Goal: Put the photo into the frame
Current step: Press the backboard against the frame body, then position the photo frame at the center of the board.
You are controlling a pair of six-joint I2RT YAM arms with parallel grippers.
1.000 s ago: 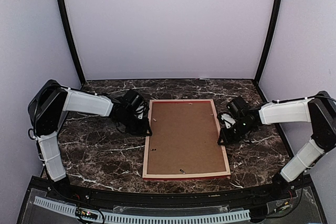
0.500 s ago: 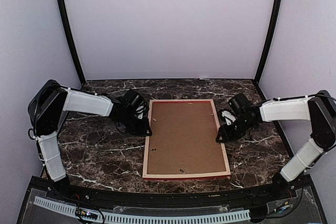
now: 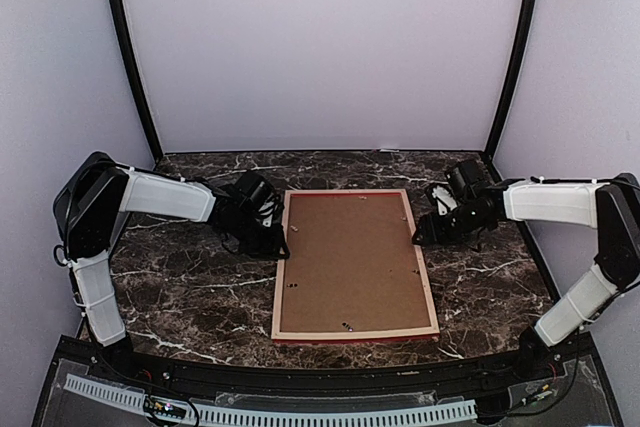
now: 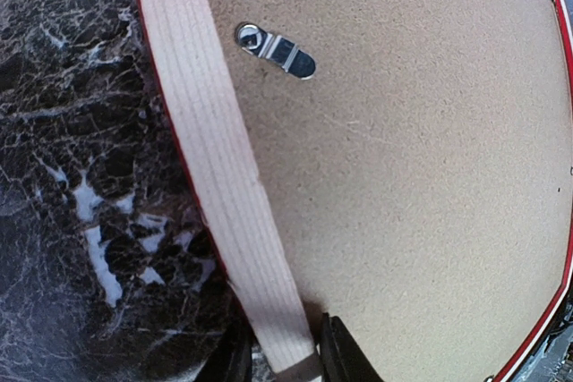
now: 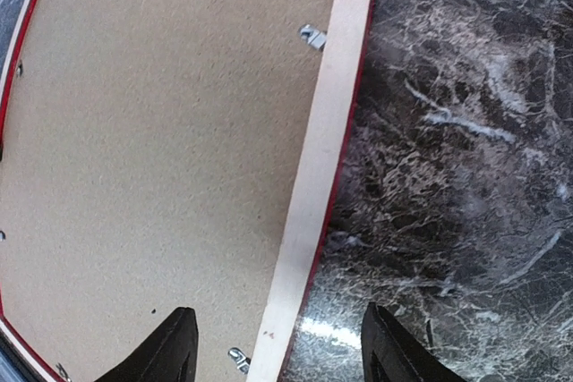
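From above, the frame [image 3: 355, 331] is seen face down mid-bench [image 3: 190, 297], with the brown backing board [image 3: 350, 262] uppermost. The left claw [image 3: 278, 247] is kept on its left rail as before. The right claw [image 3: 420, 232] has been drawn off the right rail and shifted farther back.

At the left wrist, the frame [image 4: 210, 149] is pinched in the left claw [image 4: 282, 351].

At the right wrist, the right claw [image 5: 282, 346] is spread wide astride the frame [image 5: 327, 123], which is touched by neither finger.

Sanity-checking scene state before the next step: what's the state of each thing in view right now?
frame, face down, flat on the table.
backing board, seated inside the frame.
left gripper, shut on the frame's left rail.
right gripper, open, at the frame's right rail.
photo, not visible.
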